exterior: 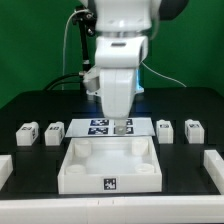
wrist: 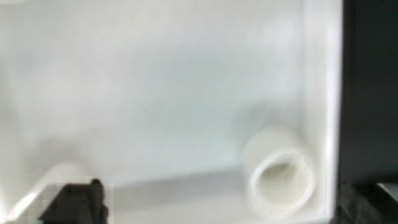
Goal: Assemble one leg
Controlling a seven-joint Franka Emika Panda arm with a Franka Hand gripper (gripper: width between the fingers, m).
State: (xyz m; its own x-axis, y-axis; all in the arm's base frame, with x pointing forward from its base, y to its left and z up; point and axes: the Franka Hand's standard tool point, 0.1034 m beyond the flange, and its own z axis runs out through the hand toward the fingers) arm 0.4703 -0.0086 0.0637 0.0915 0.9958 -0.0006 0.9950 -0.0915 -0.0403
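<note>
Four small white legs with black-and-white tags stand in a row on the black table: two on the exterior view's left [exterior: 27, 131] [exterior: 53, 130] and two on its right [exterior: 165, 130] [exterior: 192, 130]. My gripper [exterior: 122, 127] hangs low over the far rim of the large white tray part [exterior: 70, 170]. In the wrist view its dark fingertips [wrist: 71, 203] stand wide apart over the tray's white surface [wrist: 160, 110], close to a round corner hole [wrist: 281, 178]. The gripper [wrist: 228, 205] is open and holds nothing. No leg shows in the wrist view.
The marker board [exterior: 100, 127] lies flat behind the tray, partly hidden by the arm. White blocks sit at the left edge [exterior: 4, 170] and right edge [exterior: 213, 168] of the exterior view. A green wall stands behind.
</note>
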